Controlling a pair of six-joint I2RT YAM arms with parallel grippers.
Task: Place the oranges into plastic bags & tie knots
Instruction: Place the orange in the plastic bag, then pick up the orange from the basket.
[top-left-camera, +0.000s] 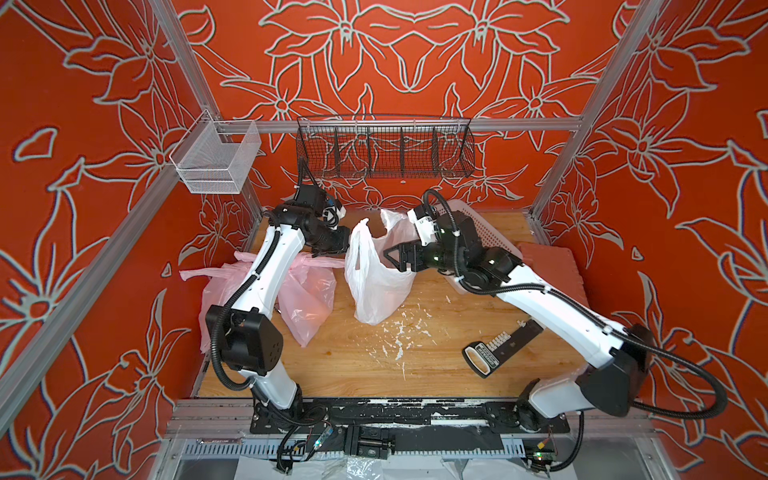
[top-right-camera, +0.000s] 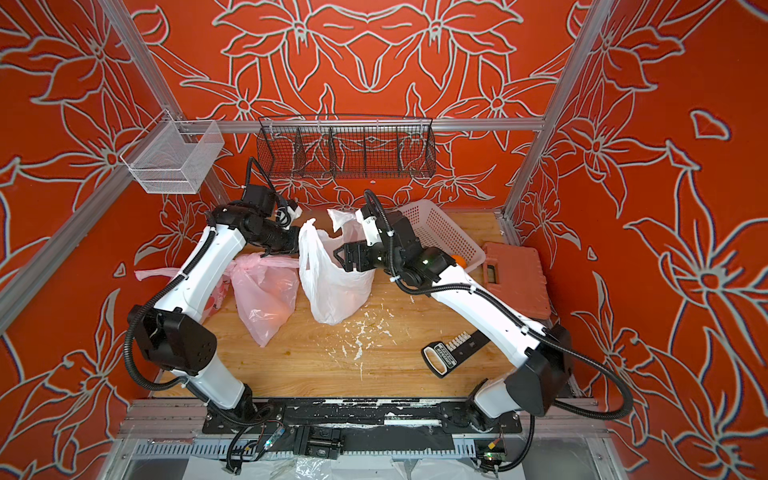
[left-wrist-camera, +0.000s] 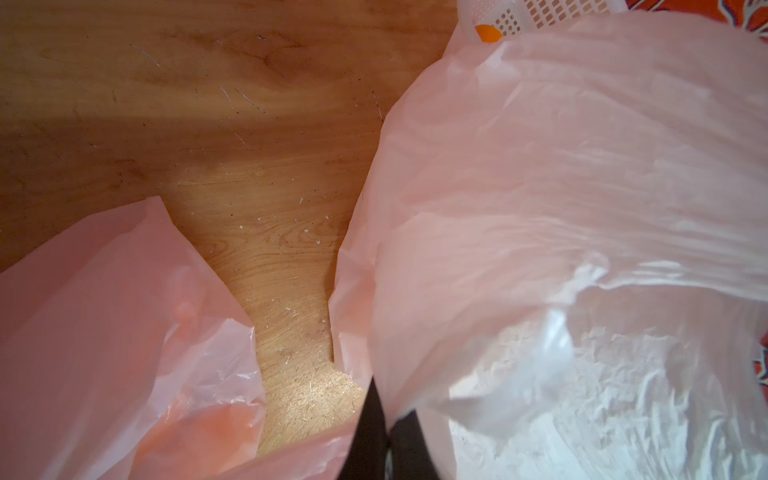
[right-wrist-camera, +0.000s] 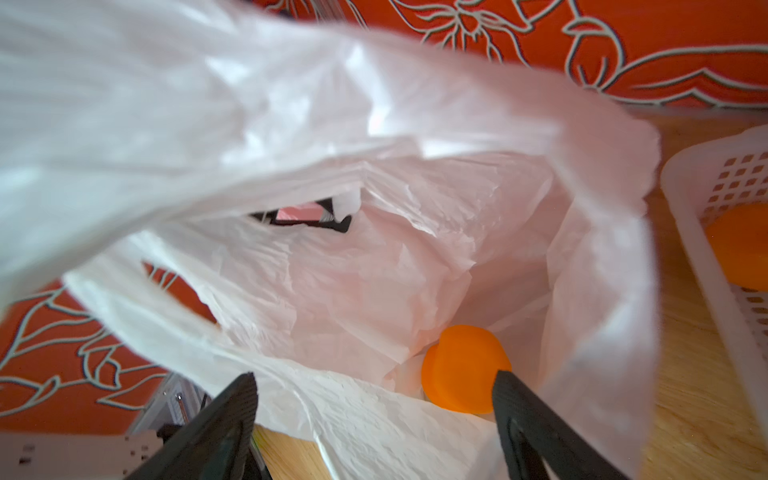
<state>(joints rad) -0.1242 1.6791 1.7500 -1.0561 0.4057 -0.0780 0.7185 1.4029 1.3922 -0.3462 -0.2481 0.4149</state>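
A: Beside the pale perforated plastic basket (top-right-camera: 440, 228), where's the small glossy orange (right-wrist-camera: 461, 370)?
B: Inside the thin, crinkly milky-white bag (top-left-camera: 376, 282). Above it the right gripper (right-wrist-camera: 374, 376) gapes empty; the left gripper (left-wrist-camera: 384, 415) pinches the flimsy rim. The handles look the safest hold.

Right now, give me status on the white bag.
Left hand shut on white bag. Right hand open at its mouth. One orange seen inside, second orange in the basket. Handles untied.
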